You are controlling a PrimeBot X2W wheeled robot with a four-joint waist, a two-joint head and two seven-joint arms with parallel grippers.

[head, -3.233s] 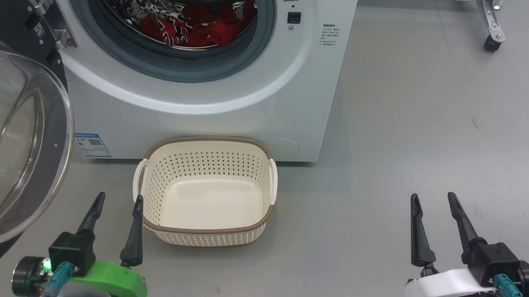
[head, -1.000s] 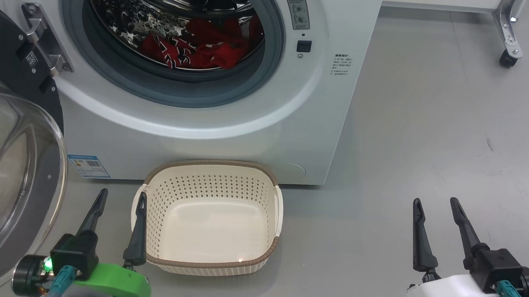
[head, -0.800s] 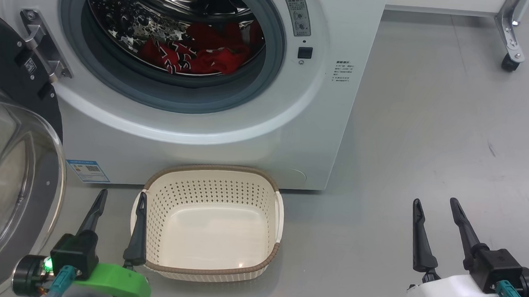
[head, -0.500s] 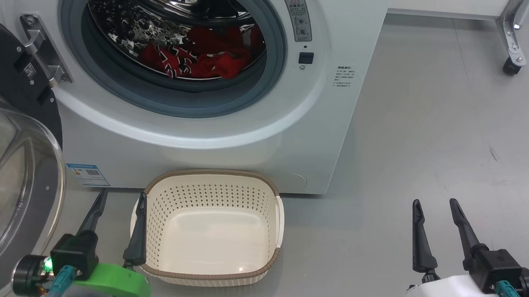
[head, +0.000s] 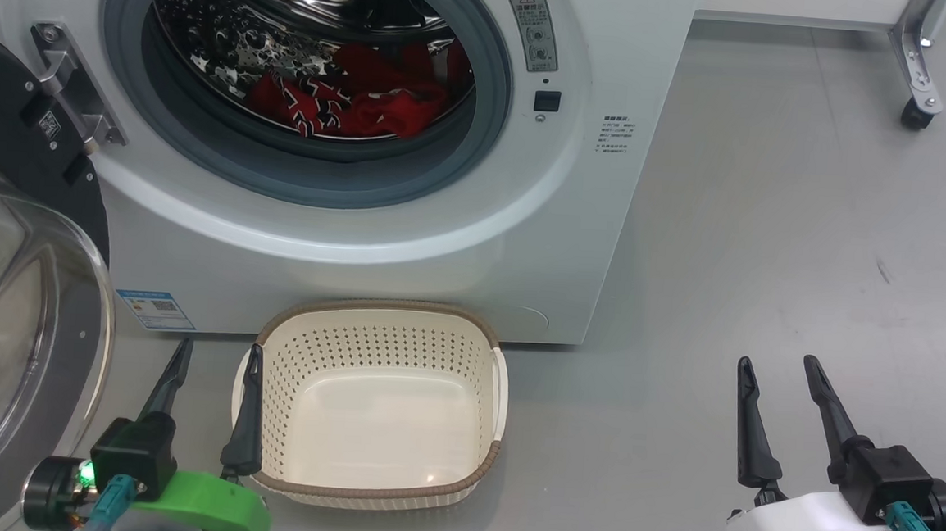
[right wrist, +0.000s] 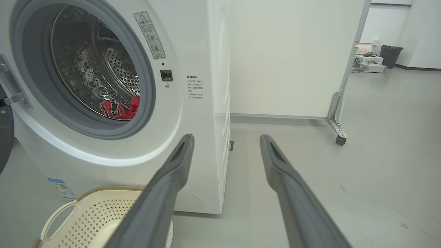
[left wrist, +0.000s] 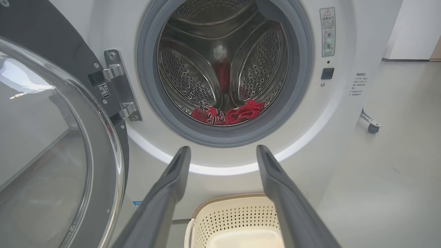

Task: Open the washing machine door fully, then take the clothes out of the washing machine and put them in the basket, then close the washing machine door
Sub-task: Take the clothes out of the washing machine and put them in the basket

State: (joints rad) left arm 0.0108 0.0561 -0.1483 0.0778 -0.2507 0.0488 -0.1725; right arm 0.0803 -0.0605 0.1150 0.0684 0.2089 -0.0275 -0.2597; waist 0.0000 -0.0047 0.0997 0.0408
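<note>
The white washing machine (head: 409,237) stands ahead with its door (head: 17,336) swung wide to the left, glass bowl bulging toward me. Red clothes (head: 351,102) with white and dark markings lie at the bottom of the steel drum, also seen as clothes (left wrist: 229,113) and clothes (right wrist: 119,109). The cream basket (head: 373,485) sits empty on the floor just before the machine. My left gripper (head: 217,357) is open, low beside the basket's left rim. My right gripper (head: 775,366) is open over bare floor at the lower right, well away from the machine.
A white panel on a castor leg (head: 913,112) stands behind to the right, and the same castor (right wrist: 340,139) shows by the machine's right side. A black bin and small items (right wrist: 389,57) sit far back. Grey floor stretches to the right.
The head camera has shifted, so the machine and basket sit lower and slightly right in the picture than earlier. Both grippers stay open in the same spots.
</note>
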